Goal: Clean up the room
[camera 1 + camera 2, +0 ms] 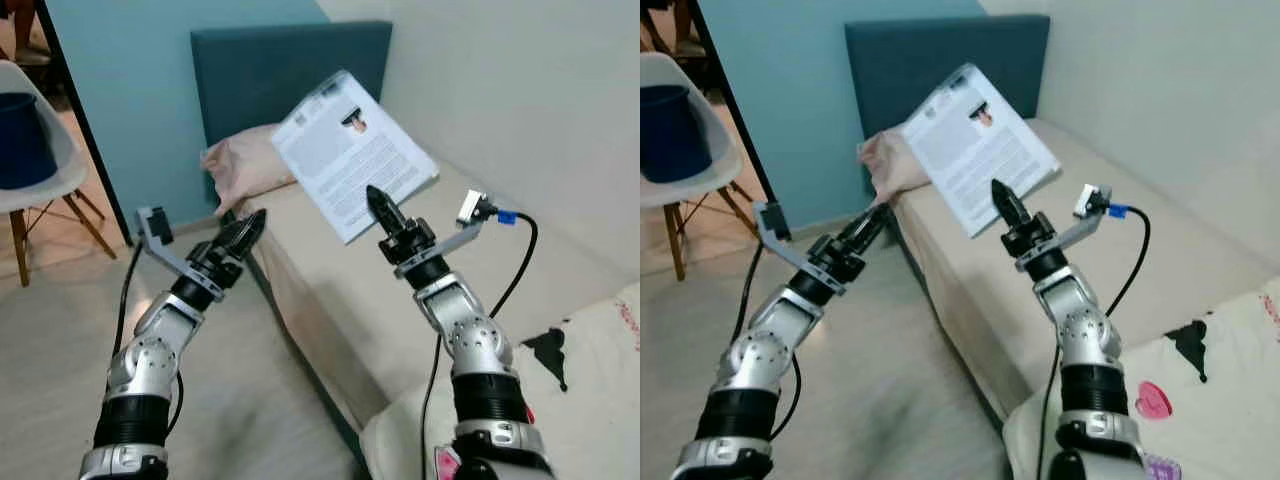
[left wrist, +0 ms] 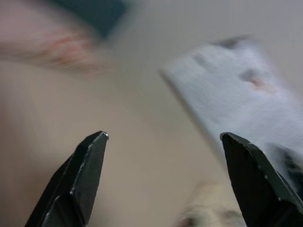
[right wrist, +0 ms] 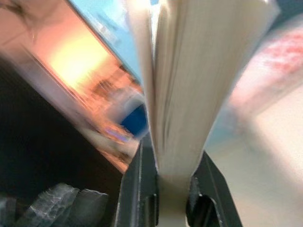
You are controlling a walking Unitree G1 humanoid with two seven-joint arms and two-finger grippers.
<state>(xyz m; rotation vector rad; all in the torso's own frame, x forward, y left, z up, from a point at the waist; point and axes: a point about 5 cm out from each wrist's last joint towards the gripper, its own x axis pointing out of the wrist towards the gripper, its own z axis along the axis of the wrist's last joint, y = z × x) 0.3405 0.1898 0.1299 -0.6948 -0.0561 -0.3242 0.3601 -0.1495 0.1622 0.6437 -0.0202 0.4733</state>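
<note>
My right gripper point(image 1: 381, 209) is shut on the lower edge of a white magazine point(image 1: 349, 152) with printed text, held up tilted over the bed point(image 1: 400, 290). The right wrist view looks along the magazine's page edges point(image 3: 182, 94), pinched between the two fingers. My left gripper point(image 1: 247, 232) hovers near the bed's corner, just below the pink pillow point(image 1: 245, 165). In the left wrist view its fingers point(image 2: 85, 175) stand apart with nothing between them, and the magazine point(image 2: 236, 99) shows blurred beyond.
A teal headboard point(image 1: 290, 70) stands behind the pillow against a blue wall. A white chair point(image 1: 40, 170) with a dark blue bucket point(image 1: 22, 140) is at the far left. A cream blanket point(image 1: 570, 390) with a black patch lies at the lower right. Light wooden floor lies left of the bed.
</note>
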